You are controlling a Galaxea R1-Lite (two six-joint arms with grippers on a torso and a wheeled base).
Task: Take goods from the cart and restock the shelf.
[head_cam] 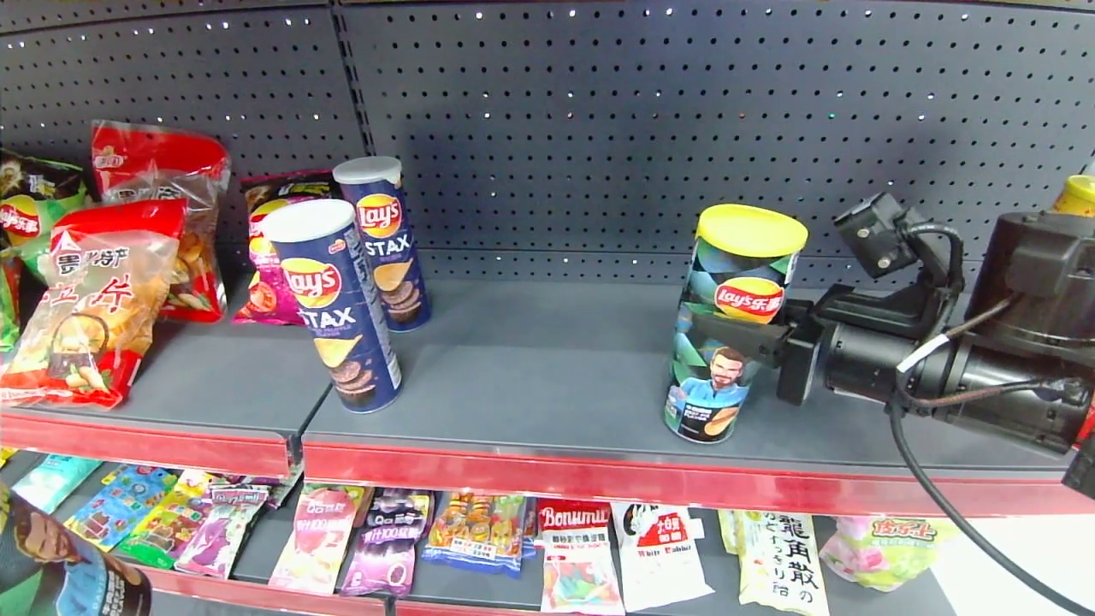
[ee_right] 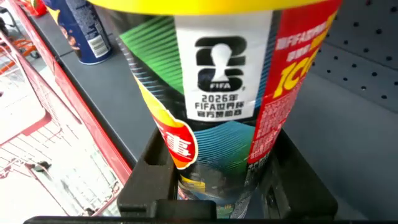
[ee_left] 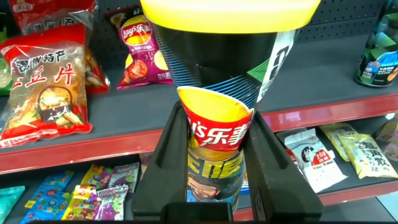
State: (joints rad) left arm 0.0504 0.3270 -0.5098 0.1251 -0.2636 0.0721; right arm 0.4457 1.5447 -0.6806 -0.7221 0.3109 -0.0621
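head view: right gripper [head_cam: 737, 335] clamped around green can [head_cam: 746, 257], upright on shelf [head_cam: 530, 359] near its front edge, well apart from blue cans [head_cam: 342, 308]. left wrist view: left gripper [ee_left: 214, 134] clamped on dark can [ee_left: 217, 62], before the shelf front. right wrist view: fingers grip green can low.

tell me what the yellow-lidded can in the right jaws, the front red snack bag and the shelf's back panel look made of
Yellow-lidded can: probably a paperboard tube, with slightly glossy wraparound print; its lid looks like matte plastic.
Front red snack bag: thin plastic film, shiny and crinkled, with glare.
Back panel: likely painted metal pegboard, matte grey, with regular punched holes.
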